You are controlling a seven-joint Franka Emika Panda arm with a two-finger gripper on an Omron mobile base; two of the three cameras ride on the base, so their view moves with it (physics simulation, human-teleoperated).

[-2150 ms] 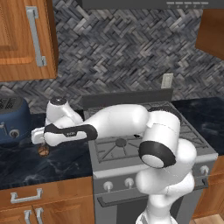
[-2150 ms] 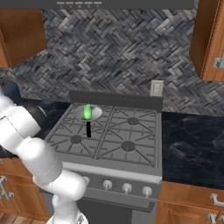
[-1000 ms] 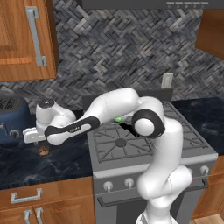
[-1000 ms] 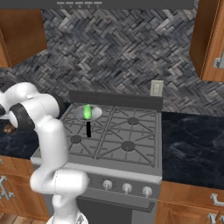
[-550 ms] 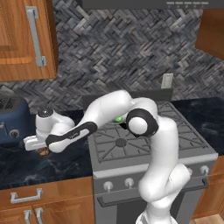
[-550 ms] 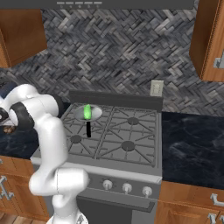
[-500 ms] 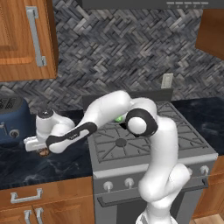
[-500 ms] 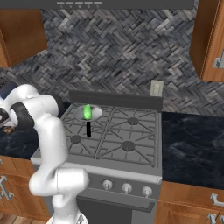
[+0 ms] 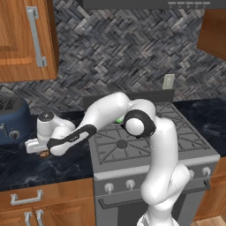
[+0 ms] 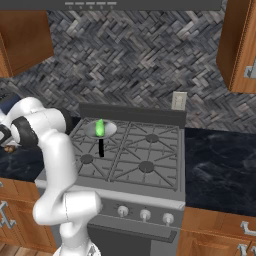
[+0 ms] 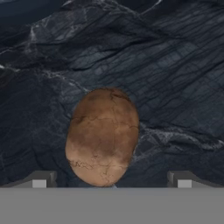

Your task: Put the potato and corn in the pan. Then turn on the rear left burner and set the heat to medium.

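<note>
The dark marble desk [image 9: 26, 165] runs to the left of the stove [image 10: 150, 165], and my arm reaches out over it, low and far to the left. On the stove, the pan [image 10: 101, 131] sits on the rear left burner [image 10: 106, 135], its black handle pointing toward the near side, and the corn [image 10: 100, 127] lies inside it, bright green. A blue toaster [image 9: 12, 121] stands at the far left of the desk, near the wall. My hand [image 9: 40, 150] hangs just above the desk with its fingers spread as wide as they go, holding nothing. In the hand view my two fingertips [image 11: 40, 180] stand well apart at the bottom, one on either side of the potato [image 11: 103, 135], which lies on the bare desk between them; I cannot tell whether either tip touches it. From the left base view the potato [image 9: 43, 154] shows as a small brown lump right under my hand.
</note>
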